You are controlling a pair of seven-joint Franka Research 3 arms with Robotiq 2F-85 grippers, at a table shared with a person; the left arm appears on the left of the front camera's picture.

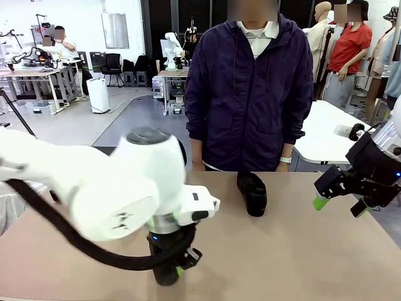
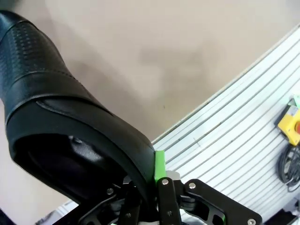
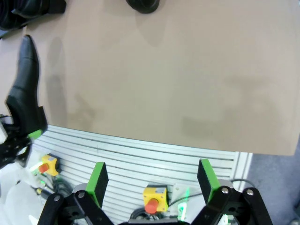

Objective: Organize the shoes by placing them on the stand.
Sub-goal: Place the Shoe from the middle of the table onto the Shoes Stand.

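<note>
Front view: left gripper [image 1: 177, 266] low at the near table [image 1: 301, 251] edge, on a shoe [image 1: 164, 279]. A second shoe [image 1: 252, 193] lies far-middle, before the person [image 1: 250, 94]. The right gripper [image 1: 335, 195] hovers at the right.

Left wrist view: fingers [image 2: 160, 165] pinch the shoe's heel rim.

Right wrist view: fingers [image 3: 98, 180] spread, empty.

Risk: the rim hold is thin, so the shoe may pivot or slip.

left claw [image 1: 177, 269]: mostly behind left arm [image 1: 125, 188] | far shoe [image 3: 143, 4]: cut by top edge
</note>
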